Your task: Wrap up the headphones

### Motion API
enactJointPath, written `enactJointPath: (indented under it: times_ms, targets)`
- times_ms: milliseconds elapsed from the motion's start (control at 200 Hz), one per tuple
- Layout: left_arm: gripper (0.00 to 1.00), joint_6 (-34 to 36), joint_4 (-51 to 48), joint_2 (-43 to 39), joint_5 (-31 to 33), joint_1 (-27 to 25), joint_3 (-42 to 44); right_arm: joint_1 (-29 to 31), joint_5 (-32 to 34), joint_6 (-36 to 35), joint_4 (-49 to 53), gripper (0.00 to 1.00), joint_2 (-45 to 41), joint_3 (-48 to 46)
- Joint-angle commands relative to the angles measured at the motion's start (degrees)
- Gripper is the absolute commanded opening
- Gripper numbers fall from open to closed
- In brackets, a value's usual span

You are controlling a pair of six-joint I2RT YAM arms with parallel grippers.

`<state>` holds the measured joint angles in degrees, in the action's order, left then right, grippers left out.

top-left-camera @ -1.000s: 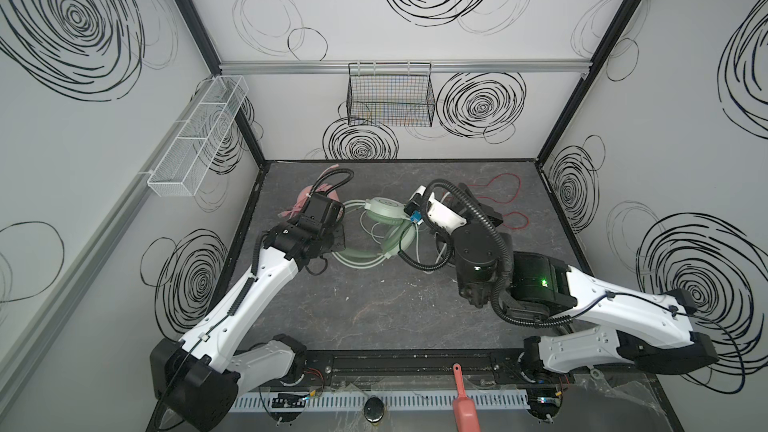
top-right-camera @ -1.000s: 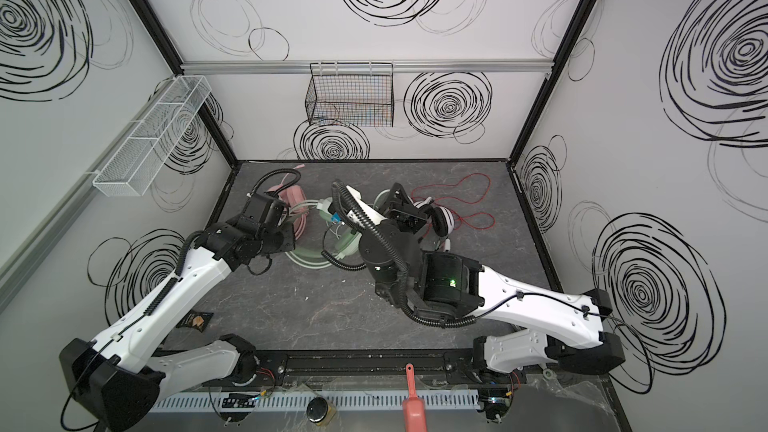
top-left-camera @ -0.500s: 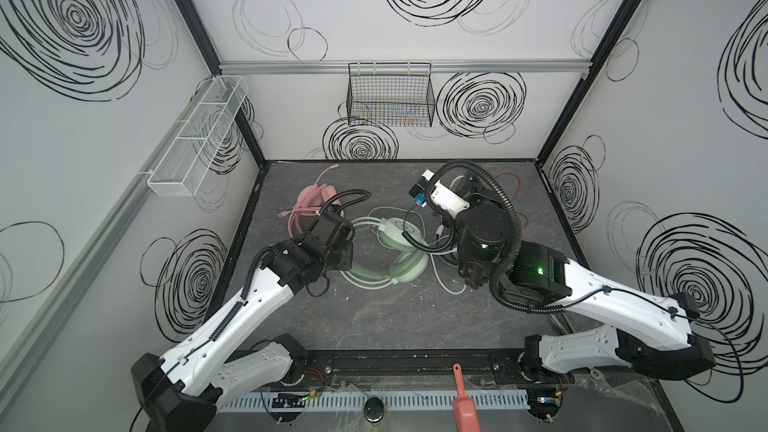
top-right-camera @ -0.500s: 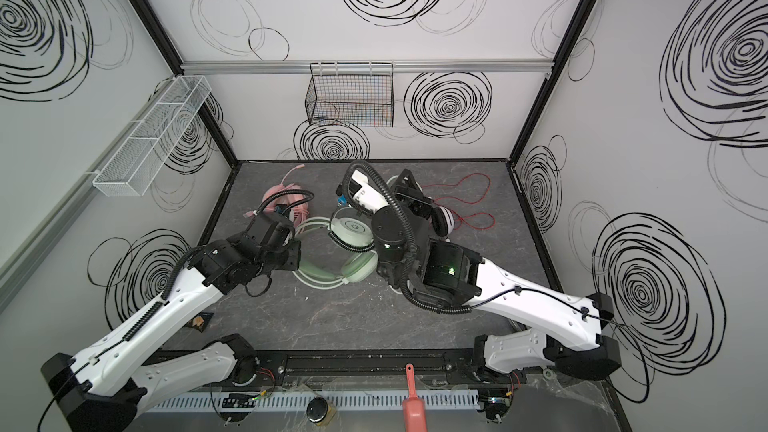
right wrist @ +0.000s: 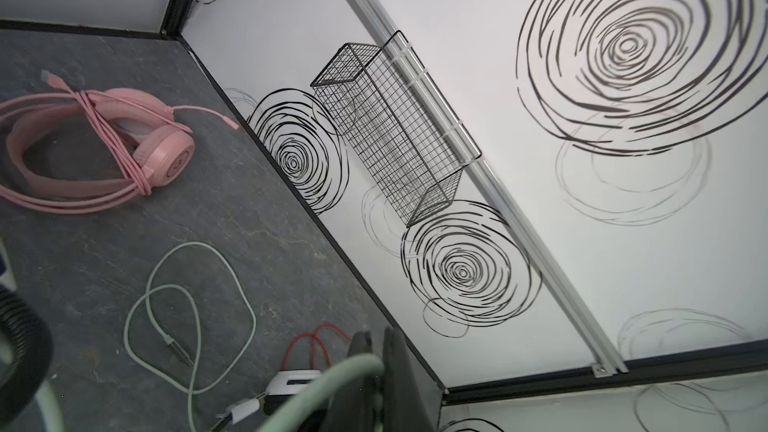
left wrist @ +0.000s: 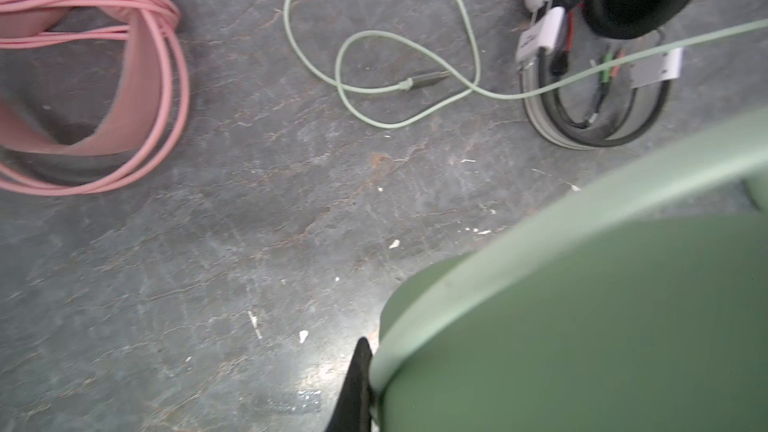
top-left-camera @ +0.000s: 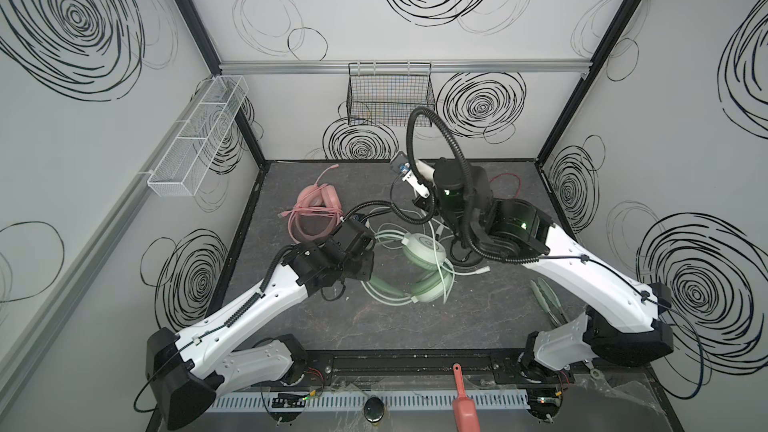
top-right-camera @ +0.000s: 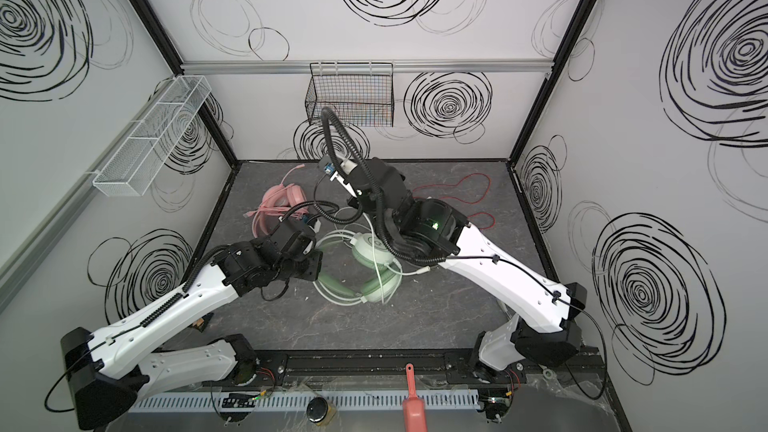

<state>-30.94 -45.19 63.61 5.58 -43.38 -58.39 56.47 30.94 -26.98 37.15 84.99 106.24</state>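
Two wire containers hang on the walls in both top views: a black wire basket (top-left-camera: 390, 95) on the rail at upper centre, and a white mesh tray (top-left-camera: 195, 139) of three compartments at the left. All three headsets are outside them, two down on the grey mat (top-left-camera: 374, 326) and one held up above it.

The mint-green headset (top-left-camera: 424, 245) is at the centre of the frame between the arms. The left gripper (top-right-camera: 316, 270) is clamped on its headband. The right gripper (right wrist: 376, 376) is closed on the pale green cable (left wrist: 374, 39), which loops across the mat.

The pink headset (top-left-camera: 320, 197) lies left of centre toward the back wall, its pink cable wound around it. The white-and-black headset (left wrist: 598, 76) shows in the left wrist view's upper right. Its red cable (top-right-camera: 473, 184) trails at right of centre.
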Motion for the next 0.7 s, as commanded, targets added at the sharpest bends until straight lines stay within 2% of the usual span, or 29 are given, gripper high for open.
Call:
enactJointPath:
  times_ms: [0,120,245,480,690]
  targets:
    - [0.00,-2.71,8.59,-1.63,-7.17,-1.24,-0.06,-5.06,-17.76,10.06,7.31,0.00,1.54,2.17]
    - [0.00,-3.41,9.69,-2.00,-9.56,-1.70,0.03,-10.22,-28.92,13.50,8.77,0.00,2.85,1.26]
    - [0.00,-3.94,10.38,-1.59,-10.47,-2.83,-0.40,-14.01,-37.39,16.15,9.15,0.00,4.67,0.74]
    - [0.00,-5.12,11.00,-0.03,-9.89,-5.41,-2.56,-15.80,-41.91,17.84,10.93,0.00,9.58,2.59]
    - [0.00,-5.21,9.83,-0.23,-10.13,-6.76,-5.29,-18.51,-45.06,18.19,7.29,0.00,10.52,-2.92]
